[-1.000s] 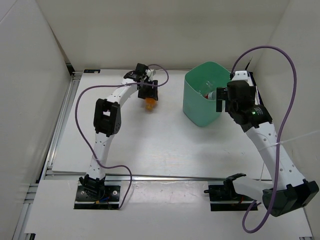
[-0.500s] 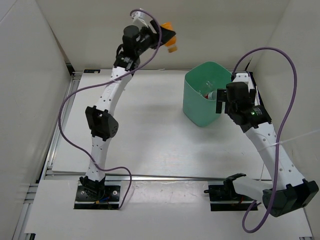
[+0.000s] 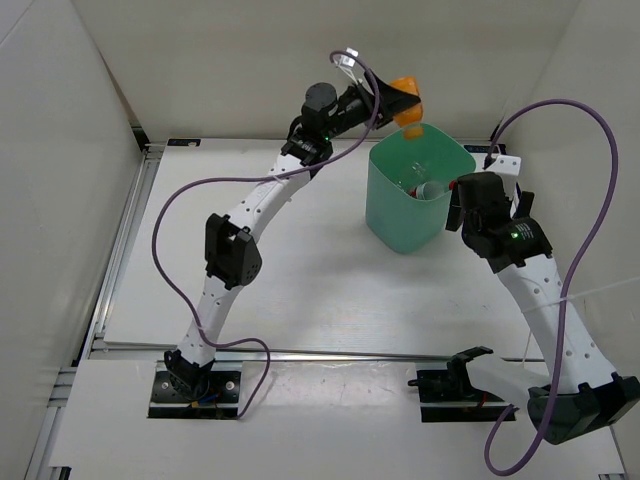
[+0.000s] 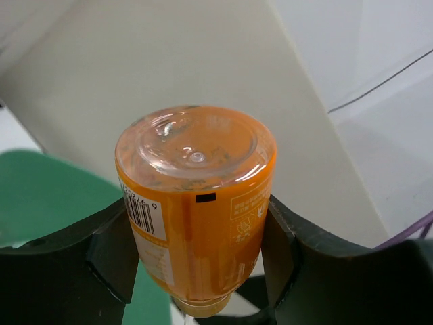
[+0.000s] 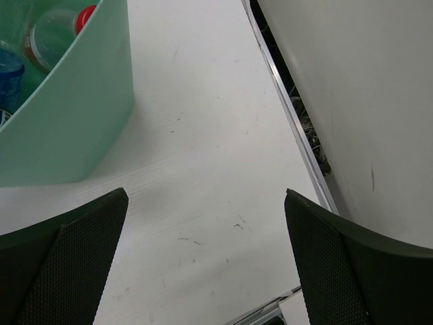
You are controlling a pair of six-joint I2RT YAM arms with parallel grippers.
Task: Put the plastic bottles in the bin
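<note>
Clamping the orange bottle point(image 4: 196, 203), the left fingers point(image 4: 292, 252) hover above the bin point(image 3: 398, 215).

Item: orange bottle point(image 4: 196, 203), left wrist view. The white label panel point(image 4: 150, 233) carries a black barcode point(image 4: 140, 215). A row of digits runs alongside it, starting "6 9"; the remainder is too small to make out. The orange label panel point(image 4: 245, 217) has several lines of pale fine print, illegible. A small black rectangle point(image 4: 205, 198) sits at the label's upper edge, without characters. Other views: nothing readable.
</note>
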